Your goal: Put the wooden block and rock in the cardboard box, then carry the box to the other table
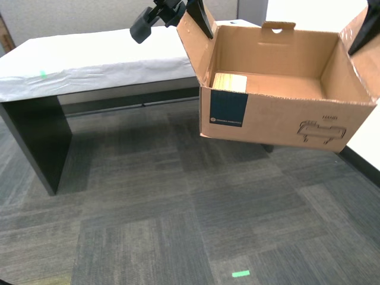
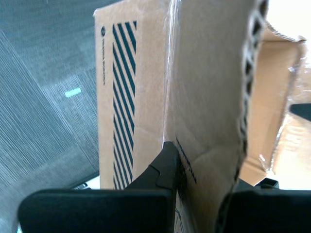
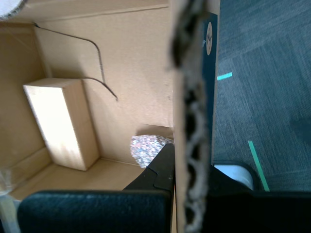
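Note:
The cardboard box [image 1: 279, 119] hangs in the air above the carpet, held between both arms. My first gripper [image 3: 189, 194] is shut on the box wall beside the navy label [image 1: 228, 108]; it shows at the exterior view's upper left [image 1: 199, 18]. Inside lie the wooden block [image 3: 60, 121] [image 1: 230, 82] and the rock [image 3: 148, 148]; the box wall hides the rock in the exterior view. My second gripper [image 2: 209, 194] is shut on the opposite flap, at the exterior view's upper right [image 1: 363, 32]. The other table [image 1: 101, 65], white-clothed with a green mark, stands behind at the exterior view's left.
Grey carpet tiles lie below the box, with a green tape mark [image 1: 240, 274] on the floor near the camera. The table's dark side panel [image 1: 41, 142] reaches the floor. A white wall with a dark baseboard [image 1: 362, 160] runs along the exterior view's right.

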